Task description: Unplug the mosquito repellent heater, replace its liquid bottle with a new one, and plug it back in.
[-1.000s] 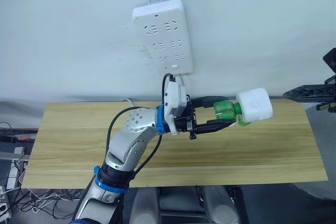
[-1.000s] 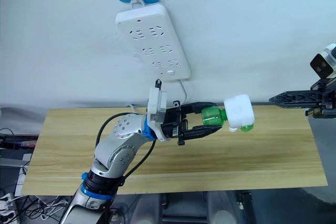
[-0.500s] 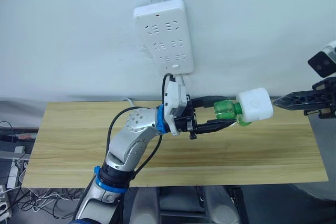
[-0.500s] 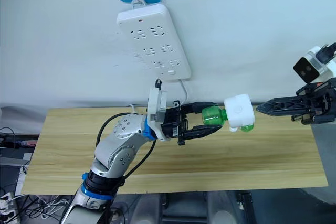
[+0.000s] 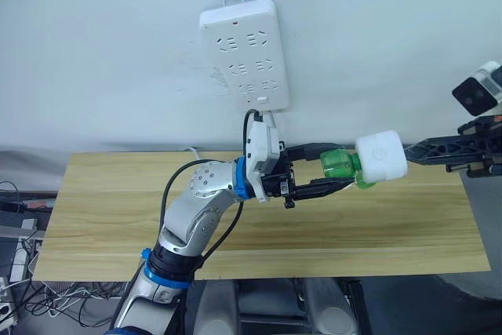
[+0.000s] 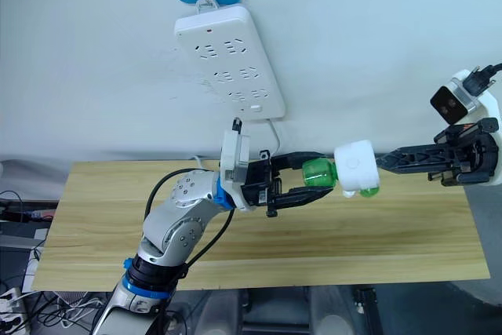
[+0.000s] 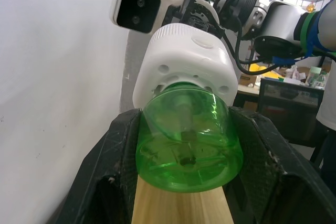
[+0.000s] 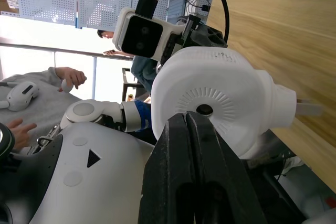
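Above the wooden table (image 5: 118, 194) — heater (image 5: 382, 156) unplugged, green bottle (image 5: 339, 165) pinched by left gripper (image 5: 325, 169); right gripper (image 6: 382, 161) pressed together, swap and replugging undone

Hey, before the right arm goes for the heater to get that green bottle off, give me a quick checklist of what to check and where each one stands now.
1. Heater unplugged from the power strip: ok, it is held over the table.
2. Left gripper clamped on the green bottle: ok, fingers on both sides.
3. Bottle attached to heater: ok, neck in the housing.
4. Right gripper lined up with heater: ok, tips at its side.
5. Right gripper open to grasp: not ok, fingers shut.
6. New bottle within reach: cannot tell.
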Action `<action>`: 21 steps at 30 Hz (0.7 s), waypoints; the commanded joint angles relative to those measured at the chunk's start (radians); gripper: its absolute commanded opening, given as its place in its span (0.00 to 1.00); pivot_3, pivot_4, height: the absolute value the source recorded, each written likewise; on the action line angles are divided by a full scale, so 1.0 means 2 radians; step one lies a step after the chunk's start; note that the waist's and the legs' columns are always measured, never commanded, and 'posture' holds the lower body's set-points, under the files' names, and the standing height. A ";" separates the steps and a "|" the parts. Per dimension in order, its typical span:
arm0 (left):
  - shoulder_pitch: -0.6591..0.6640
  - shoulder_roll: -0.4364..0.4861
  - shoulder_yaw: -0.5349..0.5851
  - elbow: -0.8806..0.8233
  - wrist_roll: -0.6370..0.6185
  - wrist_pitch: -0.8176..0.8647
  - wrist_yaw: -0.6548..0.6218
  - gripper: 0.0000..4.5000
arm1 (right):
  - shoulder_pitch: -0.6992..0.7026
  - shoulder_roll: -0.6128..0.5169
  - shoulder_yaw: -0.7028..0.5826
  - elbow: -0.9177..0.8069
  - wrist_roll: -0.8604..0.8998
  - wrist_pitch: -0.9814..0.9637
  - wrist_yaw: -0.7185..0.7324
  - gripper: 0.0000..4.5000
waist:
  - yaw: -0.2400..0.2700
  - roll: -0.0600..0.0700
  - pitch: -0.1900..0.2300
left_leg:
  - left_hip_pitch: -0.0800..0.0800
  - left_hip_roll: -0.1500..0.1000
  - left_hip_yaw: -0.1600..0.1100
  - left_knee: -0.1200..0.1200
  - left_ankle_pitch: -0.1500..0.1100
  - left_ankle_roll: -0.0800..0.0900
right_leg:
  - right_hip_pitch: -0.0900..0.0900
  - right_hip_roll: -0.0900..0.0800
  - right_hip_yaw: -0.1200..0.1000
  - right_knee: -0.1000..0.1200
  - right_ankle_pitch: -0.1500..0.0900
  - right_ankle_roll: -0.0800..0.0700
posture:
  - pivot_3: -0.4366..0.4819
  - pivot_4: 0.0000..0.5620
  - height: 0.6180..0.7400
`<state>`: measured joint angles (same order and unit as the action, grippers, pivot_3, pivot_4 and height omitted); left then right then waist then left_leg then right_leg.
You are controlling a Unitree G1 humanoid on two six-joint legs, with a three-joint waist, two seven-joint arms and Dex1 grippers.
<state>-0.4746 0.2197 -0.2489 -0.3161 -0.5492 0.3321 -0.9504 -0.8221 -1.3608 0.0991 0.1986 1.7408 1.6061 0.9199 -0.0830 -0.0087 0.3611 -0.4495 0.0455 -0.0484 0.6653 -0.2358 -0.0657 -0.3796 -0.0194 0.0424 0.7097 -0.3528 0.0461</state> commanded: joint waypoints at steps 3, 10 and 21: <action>-0.002 -0.005 -0.001 -0.019 -0.008 -0.009 -0.002 0.49 | -0.002 0.002 -0.019 -0.011 0.038 0.004 -0.022 0.01 | 0.000 0.000 0.000 | 0.000 0.000 0.000 0.000 0.000 0.000 | 0.000 0.000 0.000 0.000 0.000 0.000 | 0.30 0.62 1.00; -0.001 -0.004 0.000 -0.020 -0.008 -0.009 -0.001 0.49 | 0.005 0.002 -0.026 -0.005 0.032 0.004 -0.030 0.01 | 0.000 0.000 0.000 | 0.000 0.000 0.000 0.000 0.000 0.000 | 0.000 0.000 0.000 0.000 0.000 0.000 | 0.31 0.62 1.00; -0.003 -0.005 0.000 -0.017 -0.008 -0.011 -0.004 0.49 | 0.015 -0.006 -0.036 0.011 -0.015 0.004 -0.013 0.01 | 0.000 0.000 0.000 | 0.000 0.000 0.000 0.000 0.000 0.000 | 0.000 0.000 0.000 0.000 0.000 0.000 | 0.30 0.62 1.00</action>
<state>-0.4750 0.2205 -0.2472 -0.3149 -0.5490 0.3320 -0.9507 -0.7944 -1.3522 0.0718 0.2092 1.7347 1.6061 0.8710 -0.0829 -0.0087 0.3611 -0.4497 0.0455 -0.0485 0.6653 -0.2358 -0.0658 -0.3797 -0.0194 0.0423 0.7096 -0.3528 0.0461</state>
